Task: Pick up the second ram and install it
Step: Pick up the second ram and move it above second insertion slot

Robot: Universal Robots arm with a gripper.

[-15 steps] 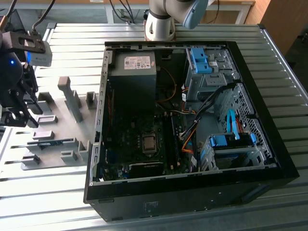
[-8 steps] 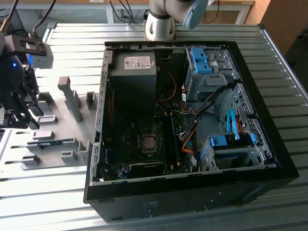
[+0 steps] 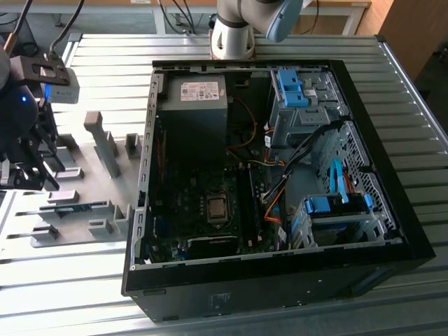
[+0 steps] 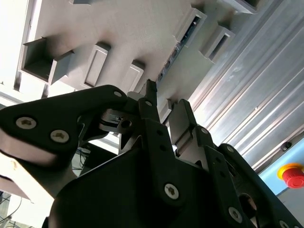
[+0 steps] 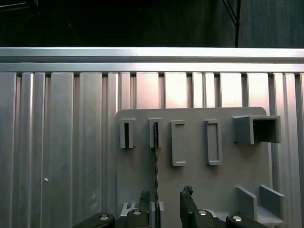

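You have an open black computer case (image 3: 280,294) lying on the slatted metal table (image 3: 105,49), with a grey power supply (image 3: 192,105) and light-blue drive-bay latches (image 3: 290,87) inside, a grey holder plate (image 3: 91,182) just beside it on the exterior view's left, and what looks like a red stop button (image 4: 293,175).
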